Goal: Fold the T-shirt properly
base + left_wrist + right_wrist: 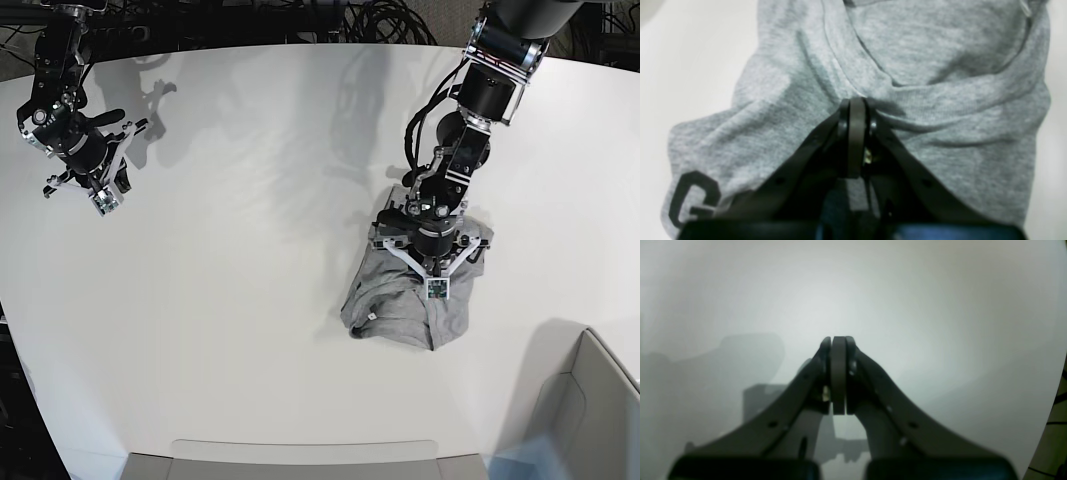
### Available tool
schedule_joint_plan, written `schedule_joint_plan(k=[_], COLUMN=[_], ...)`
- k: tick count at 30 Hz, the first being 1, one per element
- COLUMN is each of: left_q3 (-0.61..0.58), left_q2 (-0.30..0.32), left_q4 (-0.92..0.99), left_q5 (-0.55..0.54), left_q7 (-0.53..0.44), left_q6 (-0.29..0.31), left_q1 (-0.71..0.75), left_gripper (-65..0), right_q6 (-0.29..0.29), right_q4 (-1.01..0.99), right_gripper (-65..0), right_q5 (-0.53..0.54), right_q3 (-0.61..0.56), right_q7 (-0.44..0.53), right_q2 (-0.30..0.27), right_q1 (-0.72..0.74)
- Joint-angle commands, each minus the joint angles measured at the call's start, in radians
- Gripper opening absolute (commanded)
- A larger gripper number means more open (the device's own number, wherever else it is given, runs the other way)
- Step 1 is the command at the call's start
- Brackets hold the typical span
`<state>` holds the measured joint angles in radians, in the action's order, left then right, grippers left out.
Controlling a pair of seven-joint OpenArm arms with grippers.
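Grey T-shirt [400, 305] lies bunched toward the table's [250, 250] right edge. My left gripper [857, 100] pinches a fold of it; my right gripper [838, 338], jaws together and empty, hovers near the far-left corner.

The left tool [857, 103] covers the middle of the T-shirt [940, 66] in the left wrist view, and its black letters [695, 196] are partly hidden, so the word cannot be read. The shirt's top runs off the picture. In the base view, the arm hides part of the T-shirt.
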<state>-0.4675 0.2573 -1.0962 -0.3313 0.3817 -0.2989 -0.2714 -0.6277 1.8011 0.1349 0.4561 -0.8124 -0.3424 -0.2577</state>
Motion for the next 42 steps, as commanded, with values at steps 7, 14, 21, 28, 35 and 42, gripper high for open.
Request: schedule_joint_plan(k=[7, 14, 21, 28, 35, 42], left_q3=[0.252, 0.416, 0.419, 0.482, 0.487, 0.496], left_q2=[0.129, 0.130, 0.133, 0.127, 0.093, 0.083], left_q4=[-0.009, -0.266, -0.487, -0.763, -0.947, -0.950], left_q5=[-0.007, -0.005, -0.005, -0.005, -0.005, -0.005], left_q7=[0.044, 0.049, 0.050, 0.050, 0.043, 0.038], left_q6=[0.100, 0.180, 0.175, 0.175, 0.175, 0.175], left_q1=[0.105, 0.203, 0.220, 0.406, 0.713, 1.032], left_gripper=[-65.0, -65.0, -65.0, -65.0, -65.0, -65.0], right_q6=[-0.004, -0.004, -0.004, -0.004, -0.004, -0.004], right_q4=[0.018, 0.019, 0.076, 0.253, 0.265, 0.268], right_gripper=[-65.0, -65.0, -65.0, -65.0, -65.0, -65.0], right_q5=[0.010, 0.010, 0.010, 0.010, 0.010, 0.010], right_q3=[0.002, -0.026, -0.024, -0.026, 0.019, 0.142], right_q7=[0.015, 0.017, 0.020, 0.014, 0.020, 0.020], right_q2=[-0.010, -0.004, 0.012, 0.018, 0.018, 0.009], right_q1=[0.028, 0.039, 0.091, 0.010, -0.185, -0.409])
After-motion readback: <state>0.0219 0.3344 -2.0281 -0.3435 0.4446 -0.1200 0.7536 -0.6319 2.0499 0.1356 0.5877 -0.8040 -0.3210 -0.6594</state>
